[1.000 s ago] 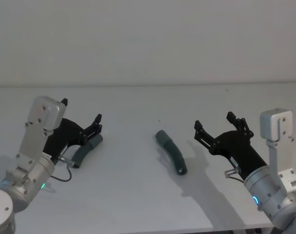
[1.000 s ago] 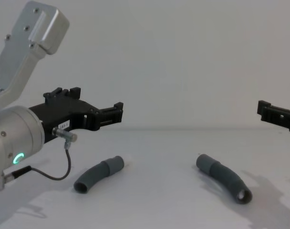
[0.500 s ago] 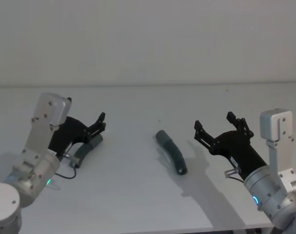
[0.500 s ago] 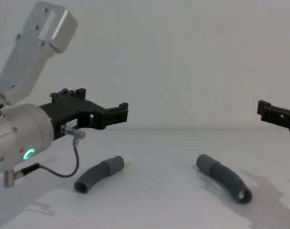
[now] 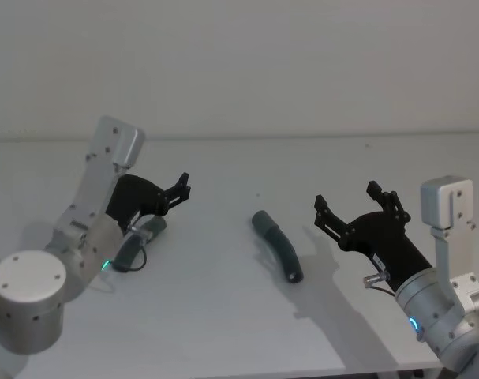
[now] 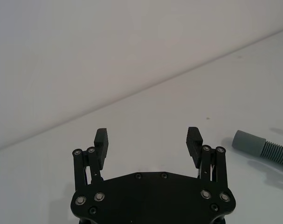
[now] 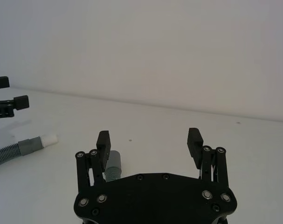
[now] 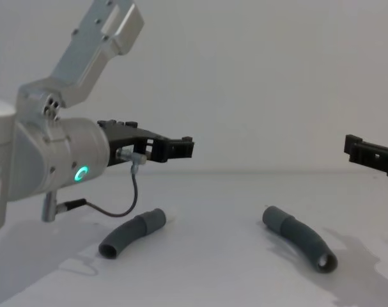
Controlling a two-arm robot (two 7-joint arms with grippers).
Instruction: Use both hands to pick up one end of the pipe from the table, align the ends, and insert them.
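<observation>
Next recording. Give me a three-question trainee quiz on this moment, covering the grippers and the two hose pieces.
1. True or false: the left gripper is shut on the hollow-ended hose piece.
2. The right gripper is: A) open and empty; B) shut on a hose; C) shut and empty.
3. Fill in: the white-tipped hose piece lies on the table nearer the ___ gripper.
Key: 1 false, it is open and empty; 2 A; 3 left.

Head high, chest low, same table [image 5: 223,324]
</observation>
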